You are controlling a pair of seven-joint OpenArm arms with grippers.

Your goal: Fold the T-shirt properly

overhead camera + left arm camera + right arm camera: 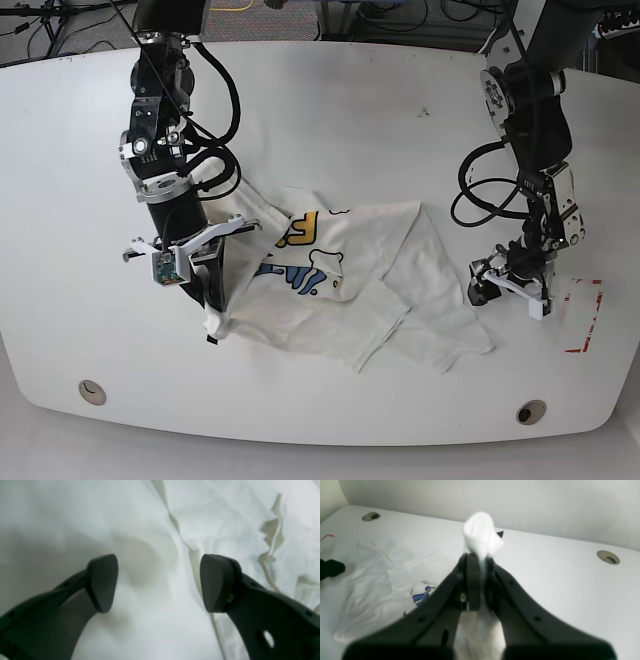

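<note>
The white T-shirt (pixel 380 290) lies crumpled and partly folded over itself mid-table, with its blue and yellow print (pixel 300 255) showing. My right gripper (pixel 213 318), on the left in the base view, is shut on the shirt's near-left edge. In the right wrist view a bunch of white cloth (pixel 480 531) sticks out past its closed fingers (pixel 472 580). My left gripper (pixel 484 285) is open at the shirt's right edge. In the left wrist view its pads (pixel 102 582) stand wide apart just above wrinkled white fabric (pixel 225 525), holding nothing.
The white table (pixel 350 100) has round cable holes near the front edge (pixel 92 391) (pixel 531 411). Red tape marks (pixel 590 330) lie beside the left gripper. Both arms' cables hang close over the cloth. A wall (pixel 495 502) rises beyond the table's front edge.
</note>
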